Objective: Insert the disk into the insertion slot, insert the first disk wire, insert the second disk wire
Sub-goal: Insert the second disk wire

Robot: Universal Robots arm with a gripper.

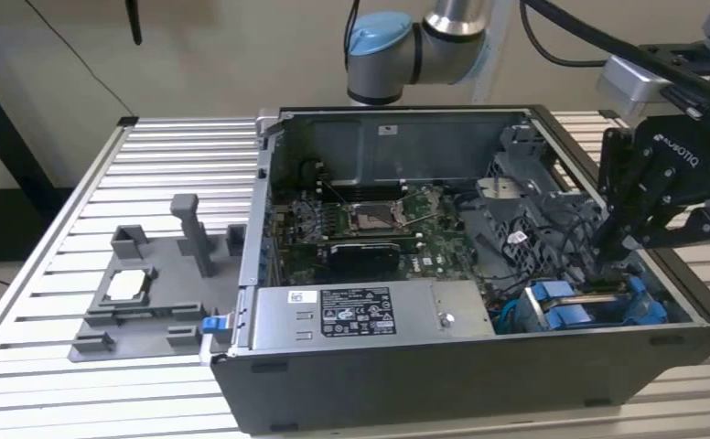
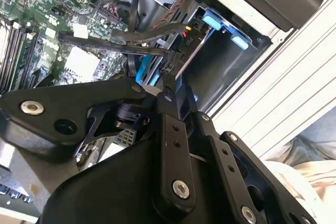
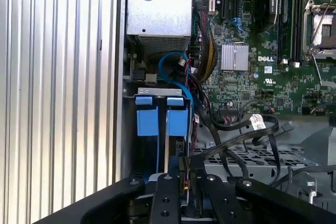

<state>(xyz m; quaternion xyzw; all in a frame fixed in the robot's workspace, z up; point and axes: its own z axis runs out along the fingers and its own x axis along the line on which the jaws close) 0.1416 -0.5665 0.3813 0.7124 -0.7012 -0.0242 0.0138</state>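
Note:
The disk [image 2: 190,53], silver-faced in its blue carrier, sits inside the insertion slot [image 2: 226,72], a grey metal cage in the case corner at the exterior view's right [image 1: 648,306]. Two blue tabs [image 3: 177,116] stand side by side at the cage mouth. My gripper [image 1: 609,265] reaches down into the case at the disk's inner end. Its fingers [image 3: 167,192] are drawn close together on a small dark wire connector [image 3: 185,174], pressed against the disk's edge [image 2: 169,92]. A flat black wire [image 2: 115,43] runs across to that same end.
A grey labelled power-supply box [image 1: 355,315] fills the case front and the motherboard [image 1: 368,224] lies behind it. Loose black cables [image 3: 236,129] and a blue cable [image 3: 168,64] crowd beside the cage. A grey fixture [image 1: 135,302] rests on the slatted table [image 1: 37,384].

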